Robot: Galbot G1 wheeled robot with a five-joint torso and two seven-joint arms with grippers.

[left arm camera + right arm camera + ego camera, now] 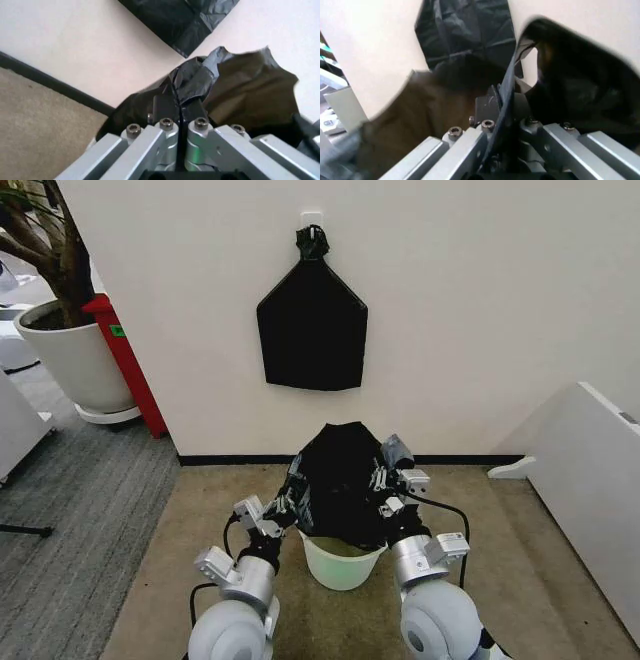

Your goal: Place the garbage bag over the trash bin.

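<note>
Together, the left gripper (293, 502) and the right gripper (385, 480) each pinched an edge of the garbage bag (340, 480), fingers closed on the plastic, holding it spread just above the trash bin (342, 565) on the carpet by the wall.

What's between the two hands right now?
The garbage bag, stretched open between the left hand and right hand, each shut on an edge, above the trash bin, seen in the head view.
</note>
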